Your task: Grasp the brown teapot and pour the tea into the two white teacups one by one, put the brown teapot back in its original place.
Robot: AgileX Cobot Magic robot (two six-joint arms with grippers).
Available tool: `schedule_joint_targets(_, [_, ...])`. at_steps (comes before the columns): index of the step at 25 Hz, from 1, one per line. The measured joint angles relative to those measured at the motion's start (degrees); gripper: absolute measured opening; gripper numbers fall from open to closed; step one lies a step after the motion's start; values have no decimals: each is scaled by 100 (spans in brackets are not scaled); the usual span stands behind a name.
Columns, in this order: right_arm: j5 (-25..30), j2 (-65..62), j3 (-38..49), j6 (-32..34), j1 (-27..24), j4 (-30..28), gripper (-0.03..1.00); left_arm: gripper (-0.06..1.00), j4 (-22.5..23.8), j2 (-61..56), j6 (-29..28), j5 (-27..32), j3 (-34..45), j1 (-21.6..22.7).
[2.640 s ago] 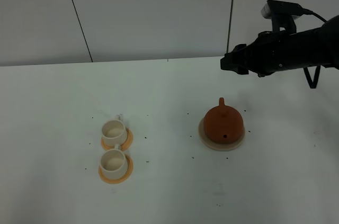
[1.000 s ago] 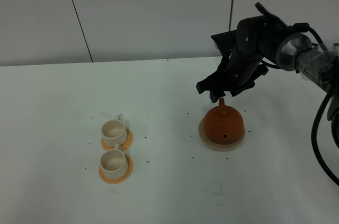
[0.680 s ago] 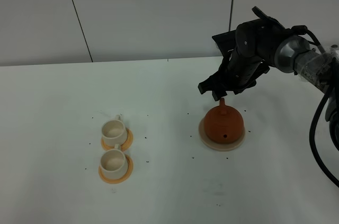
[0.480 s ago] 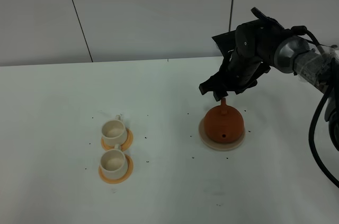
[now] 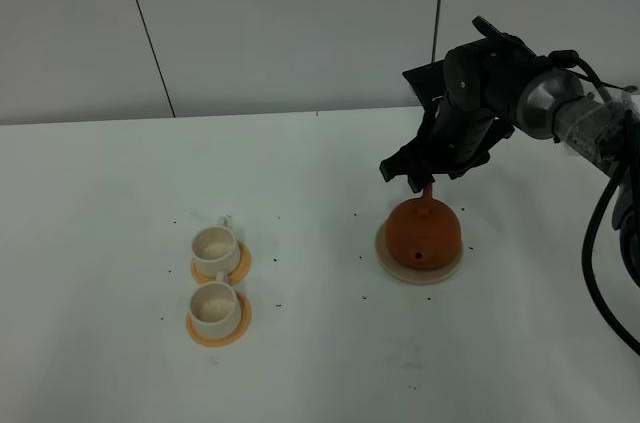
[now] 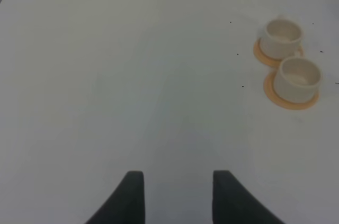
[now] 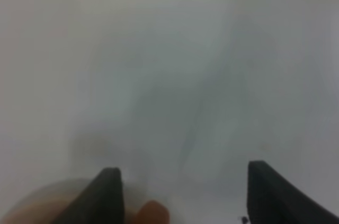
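Observation:
The brown teapot [image 5: 423,234] sits on its beige coaster [image 5: 393,263], the original place, right of centre. My right gripper [image 5: 403,177] hovers open just above and behind the pot's upright handle [image 5: 427,193]. In the right wrist view a blurred reddish handle tip [image 7: 152,214] shows low between the open right gripper [image 7: 188,192], closer to one finger [image 7: 109,192], and nothing is held. The two white teacups [image 5: 215,247] [image 5: 212,305] stand on orange saucers at the left. The left wrist view shows the same teacups [image 6: 283,36] [image 6: 300,74] far ahead of my open left gripper [image 6: 177,197].
The white table [image 5: 320,363] carries small dark specks around the cups and the pot. A grey wall with dark seams [image 5: 146,33] rises behind it. The right arm's cable [image 5: 597,243] loops down at the right edge.
The right arm swung in from the upper right and came down over the teapot's handle. In the last second it only edged slightly right. The teapot has turned slightly; the cups have not moved.

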Motion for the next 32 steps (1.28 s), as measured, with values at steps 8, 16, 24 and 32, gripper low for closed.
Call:
schedule_joint_targets(8, [190, 0, 0, 0, 0, -101, 50, 37, 0, 0, 0, 0, 0, 0])
schedule_joint_targets(16, [351, 0, 0, 136, 0, -407, 50, 37, 0, 0, 0, 0, 0, 0])
schedule_joint_targets(24, [588, 0, -8, 251, -5, -696, 50, 37, 0, 0, 0, 0, 0, 0])
schedule_joint_targets(32, [977, 0, -19, 258, -5, -801, 50, 37, 0, 0, 0, 0, 0, 0])
